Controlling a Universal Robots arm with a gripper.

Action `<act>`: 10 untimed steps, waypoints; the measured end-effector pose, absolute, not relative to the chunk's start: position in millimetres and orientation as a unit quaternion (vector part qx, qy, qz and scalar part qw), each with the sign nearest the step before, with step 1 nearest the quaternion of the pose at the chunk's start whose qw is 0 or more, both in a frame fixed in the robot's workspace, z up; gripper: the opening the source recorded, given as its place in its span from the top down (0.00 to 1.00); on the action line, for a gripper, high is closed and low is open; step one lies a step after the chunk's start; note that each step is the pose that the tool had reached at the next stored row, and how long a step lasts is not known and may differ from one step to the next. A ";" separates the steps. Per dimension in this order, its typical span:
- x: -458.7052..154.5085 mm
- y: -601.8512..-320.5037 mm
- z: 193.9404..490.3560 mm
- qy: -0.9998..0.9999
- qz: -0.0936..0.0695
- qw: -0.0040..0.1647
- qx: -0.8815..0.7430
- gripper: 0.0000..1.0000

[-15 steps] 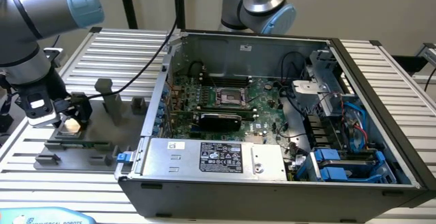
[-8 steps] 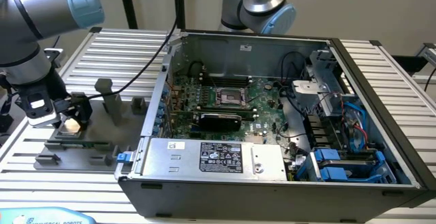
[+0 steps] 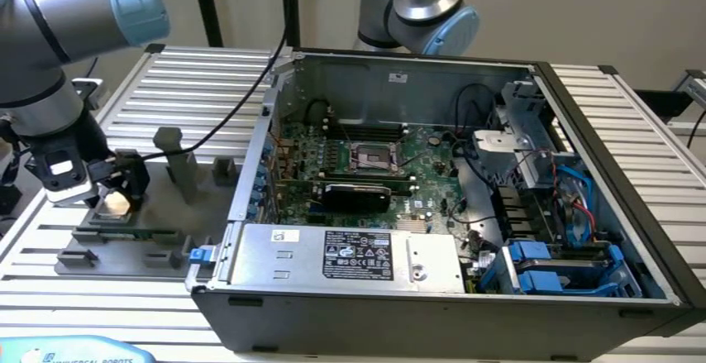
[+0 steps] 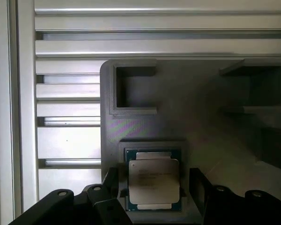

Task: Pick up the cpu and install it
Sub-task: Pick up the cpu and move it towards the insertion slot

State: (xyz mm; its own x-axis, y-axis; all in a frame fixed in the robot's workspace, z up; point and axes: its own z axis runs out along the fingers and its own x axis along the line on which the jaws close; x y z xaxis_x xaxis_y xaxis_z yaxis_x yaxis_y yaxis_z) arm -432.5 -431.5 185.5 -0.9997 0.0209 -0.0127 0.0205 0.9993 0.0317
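The cpu (image 4: 153,180), a flat square chip with a silvery top, lies in a pocket of the grey fixture plate (image 4: 178,122). My gripper (image 4: 154,190) is open and straddles it, one dark finger (image 4: 113,185) on each side with a small gap to the chip's edges. In the exterior view the gripper (image 3: 111,191) hangs low over the fixture (image 3: 121,251) at that view's left, and the cpu (image 3: 114,203) shows as a pale patch between the fingers. The bare cpu socket (image 3: 373,158) sits on the motherboard inside the open computer case (image 3: 331,297).
A long green memory stick (image 3: 132,233) lies in the fixture near the gripper, and grey upright blocks (image 3: 174,160) stand beside it. The case's walls, cables and drive bays (image 3: 551,264) surround the motherboard. A second arm (image 3: 425,7) stands behind the case.
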 end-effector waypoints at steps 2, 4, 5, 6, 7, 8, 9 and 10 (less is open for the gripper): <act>-432.5 -430.9 185.5 1.000 0.015 0.006 0.010 0.29; -432.5 -430.4 185.4 1.000 0.015 0.006 0.010 0.29; -432.5 -430.2 185.4 1.000 0.014 0.007 0.009 0.29; -432.5 -430.2 185.4 1.000 0.014 0.006 0.009 0.29; -432.5 -430.1 185.4 1.000 0.013 0.006 0.009 0.29; -432.5 -430.1 185.3 1.000 0.013 0.006 0.009 0.29; -432.5 -430.1 185.3 1.000 0.013 0.006 0.009 0.29; -432.5 -430.1 185.2 1.000 0.013 0.006 0.009 0.29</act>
State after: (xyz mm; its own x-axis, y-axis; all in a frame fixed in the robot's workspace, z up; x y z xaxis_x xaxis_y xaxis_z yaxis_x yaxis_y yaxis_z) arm -432.5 -430.1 185.2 -0.9998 0.0179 -0.0127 0.0175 0.9995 0.0263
